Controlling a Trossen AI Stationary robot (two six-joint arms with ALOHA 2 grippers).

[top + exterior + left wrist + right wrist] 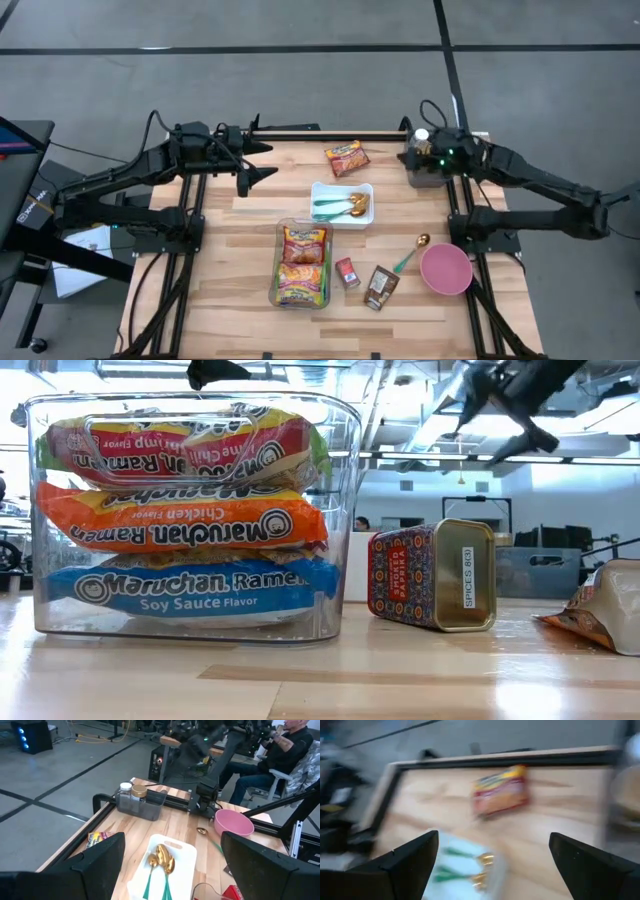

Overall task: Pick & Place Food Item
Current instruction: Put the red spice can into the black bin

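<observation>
On the light wooden slatted counter [230, 250], the left end effector [262, 160] hangs above the far-left part of the top with its two dark fingers spread wide and nothing between them. Toward the middle front stands one clear plastic rectangular bin [302, 265] holding several Maruchan ramen packets [185, 520] stacked one on another: two side by side on top, an orange chicken one in the middle, a blue soy sauce one at the bottom. Just behind the bin lies one white rectangular tray [342, 204] with three gold-bowled, teal-handled spoons [340, 208] in it. Behind the tray, near the far edge, lies one loose orange-and-red ramen packet [347, 158], flat on the counter and apart from everything else. To the right of the bin lie one small red spice tin [347, 272] and one brown snack pouch [380, 288]. Further right, a fourth gold-and-teal spoon [411, 254] rests just beside one pink round bowl [445, 269]. The right end effector [425, 160] hovers at the far-right corner, released and empty.
</observation>
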